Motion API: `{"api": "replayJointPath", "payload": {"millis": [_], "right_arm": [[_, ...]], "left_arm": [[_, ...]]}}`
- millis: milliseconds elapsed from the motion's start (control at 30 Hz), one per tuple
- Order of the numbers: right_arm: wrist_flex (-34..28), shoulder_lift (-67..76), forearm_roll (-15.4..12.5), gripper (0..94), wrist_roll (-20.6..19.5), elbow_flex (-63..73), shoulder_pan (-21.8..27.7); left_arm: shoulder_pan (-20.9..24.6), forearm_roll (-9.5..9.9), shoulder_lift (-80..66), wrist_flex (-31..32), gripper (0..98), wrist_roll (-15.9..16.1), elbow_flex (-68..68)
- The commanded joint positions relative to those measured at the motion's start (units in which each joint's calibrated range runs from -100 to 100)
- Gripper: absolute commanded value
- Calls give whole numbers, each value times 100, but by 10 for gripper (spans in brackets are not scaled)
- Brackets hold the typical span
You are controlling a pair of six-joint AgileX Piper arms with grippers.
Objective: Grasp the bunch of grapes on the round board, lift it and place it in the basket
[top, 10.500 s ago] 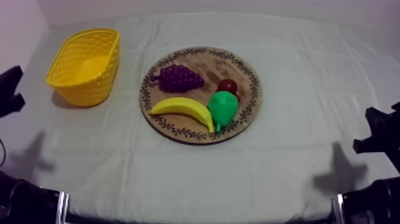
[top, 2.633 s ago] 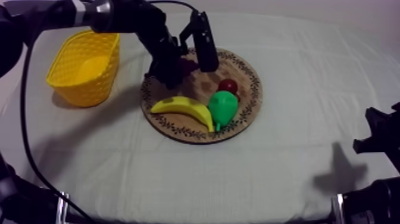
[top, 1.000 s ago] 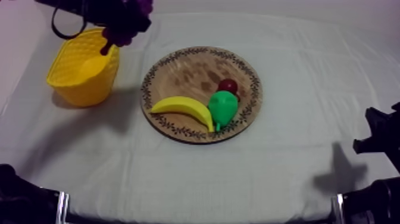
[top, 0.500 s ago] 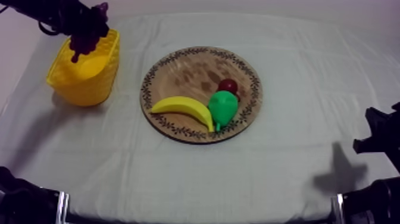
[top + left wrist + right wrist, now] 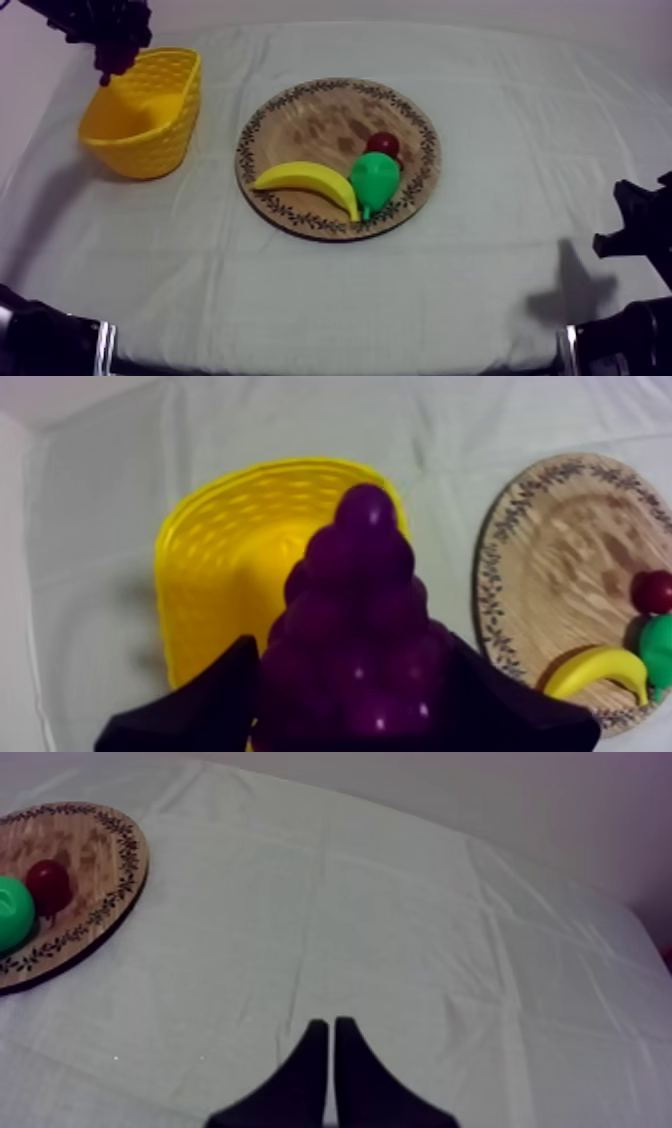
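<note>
Your left hand (image 5: 352, 701) is clenched on the bunch of grapes (image 5: 360, 596). Its two black fingers (image 5: 200, 711) press the broad end of the bunch from either side. The dark purple bunch hangs in the air above the yellow basket (image 5: 200, 536), over the open mouth near the far rim, and looks clear of the wicker.

The bunch tapers like a cone. Its long axis runs straight out from the hand, with the wide end between the fingers and the narrow tip pointing away, down toward the basket.

This looks like a light, hollow toy, firm rather than soft, and unlikely to break in a short fall. The knobbly surface should give the fingers purchase. The wide end is the sensible place to hold it, since the tip is too slim to grip securely. Expect it to roll a little when it lands.

The round wooden board (image 5: 320, 115) lies beside the basket on the table (image 5: 420, 300). It carries a banana (image 5: 305, 180), a green pear (image 5: 375, 180) and a small red fruit (image 5: 381, 143), grouped at the near side.

Your right hand (image 5: 331, 1030) rests low over bare cloth, well apart from the board. Its fingers are pressed together on nothing.
</note>
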State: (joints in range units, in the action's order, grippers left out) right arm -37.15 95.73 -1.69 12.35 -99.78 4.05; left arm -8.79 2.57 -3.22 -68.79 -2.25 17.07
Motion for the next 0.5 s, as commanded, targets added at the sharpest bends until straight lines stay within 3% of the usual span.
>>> {"api": "replayJointPath", "payload": {"millis": [0, 467], "right_arm": [[-3, 2, 1, 5, -6, 1, 1], [-3, 2, 1, 5, -6, 1, 1]], "left_arm": [[62, 4, 166, 127, 537, 16, 61], [271, -5, 1086, 1074, 537, 61, 998]]}}
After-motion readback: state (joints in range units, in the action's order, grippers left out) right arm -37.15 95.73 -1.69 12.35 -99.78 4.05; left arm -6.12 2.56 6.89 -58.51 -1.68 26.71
